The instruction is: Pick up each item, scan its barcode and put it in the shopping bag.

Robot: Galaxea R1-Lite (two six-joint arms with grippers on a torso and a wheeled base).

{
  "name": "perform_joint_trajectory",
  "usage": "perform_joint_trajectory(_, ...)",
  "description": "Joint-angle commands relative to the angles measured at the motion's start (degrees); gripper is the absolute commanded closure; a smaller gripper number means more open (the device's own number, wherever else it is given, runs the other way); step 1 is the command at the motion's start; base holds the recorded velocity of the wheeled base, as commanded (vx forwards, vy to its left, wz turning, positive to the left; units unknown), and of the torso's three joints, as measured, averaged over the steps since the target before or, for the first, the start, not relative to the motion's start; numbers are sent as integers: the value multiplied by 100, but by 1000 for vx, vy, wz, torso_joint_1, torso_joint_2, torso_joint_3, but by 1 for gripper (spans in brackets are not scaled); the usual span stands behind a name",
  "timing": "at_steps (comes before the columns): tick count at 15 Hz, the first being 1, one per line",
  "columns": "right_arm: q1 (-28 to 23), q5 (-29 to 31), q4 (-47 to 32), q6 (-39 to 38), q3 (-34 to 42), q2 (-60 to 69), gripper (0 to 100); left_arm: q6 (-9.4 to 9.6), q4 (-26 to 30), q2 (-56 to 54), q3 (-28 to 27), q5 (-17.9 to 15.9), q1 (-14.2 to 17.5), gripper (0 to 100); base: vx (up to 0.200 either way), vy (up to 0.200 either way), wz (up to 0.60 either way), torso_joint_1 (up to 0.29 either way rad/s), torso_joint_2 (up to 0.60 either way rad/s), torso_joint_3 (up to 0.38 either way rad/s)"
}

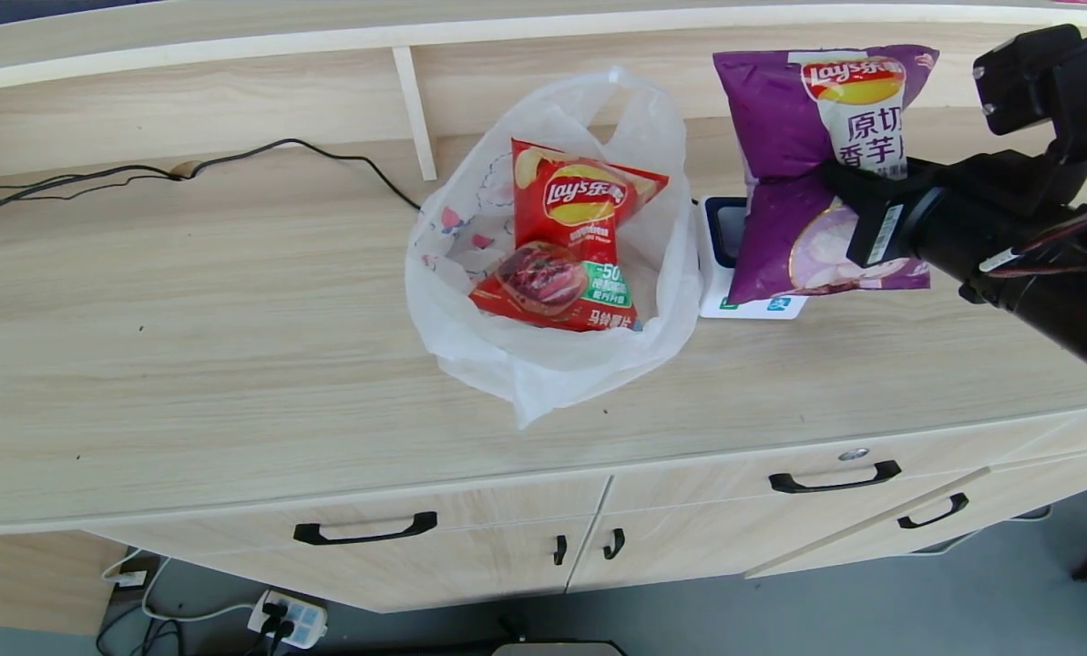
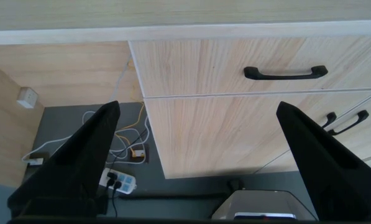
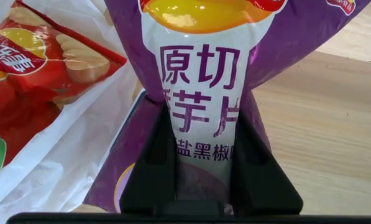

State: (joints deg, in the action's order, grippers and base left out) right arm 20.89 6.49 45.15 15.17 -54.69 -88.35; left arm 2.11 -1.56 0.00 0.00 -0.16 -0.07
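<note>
My right gripper [image 1: 848,187] is shut on a purple chip bag [image 1: 812,164], held upright over the barcode scanner [image 1: 734,264] at the right of the counter. The same purple chip bag [image 3: 201,93] sits pinched between the black fingers [image 3: 157,155] in the right wrist view. A white shopping bag [image 1: 552,246] lies open mid-counter with a red chip bag [image 1: 566,237] inside; the red chip bag [image 3: 30,81] and white shopping bag [image 3: 67,155] also show beside the purple one. My left gripper [image 2: 197,162] hangs open below the counter, facing the drawers.
A black cable [image 1: 188,169] runs along the back left of the counter [image 1: 188,364]. A low wooden back shelf with a divider [image 1: 414,109] borders the far edge. Drawers with black handles [image 1: 365,530] sit under the front edge; a power strip [image 2: 117,182] lies on the floor.
</note>
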Motion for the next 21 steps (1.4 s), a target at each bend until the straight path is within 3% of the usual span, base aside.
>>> perform_joint_trajectory(1,11,-16,-15,-5,2,274,100,-9,-2,0,0,-2,-1,0,0,0,0,0,0,0)
perform_joint_trajectory(4,73,-16,-33,-154,-104,590,100,-9,-2,0,0,-2,-1,0,0,0,0,0,0,0)
perform_joint_trajectory(9,108,-16,-613,-295,-279,1294,100,-18,7,9,0,-2,-1,0,0,0,600,1,2,4)
perform_joint_trajectory(12,626,55,-1184,-655,-780,1478,100,-18,7,9,0,-2,-1,0,0,0,200,6,2,-1)
perform_joint_trajectory(16,987,415,-2766,-1455,-1870,1373,100,-18,7,9,0,-2,-1,0,0,0,0,0,0,0)
perform_joint_trajectory(19,1540,1136,-2802,-2562,-2406,652,100,-18,7,9,0,-2,-1,0,0,0,0,0,0,0)
perform_joint_trajectory(21,1611,1689,-2819,-2852,-2608,274,100,-26,7,9,0,-2,-1,0,0,0,0,0,0,0)
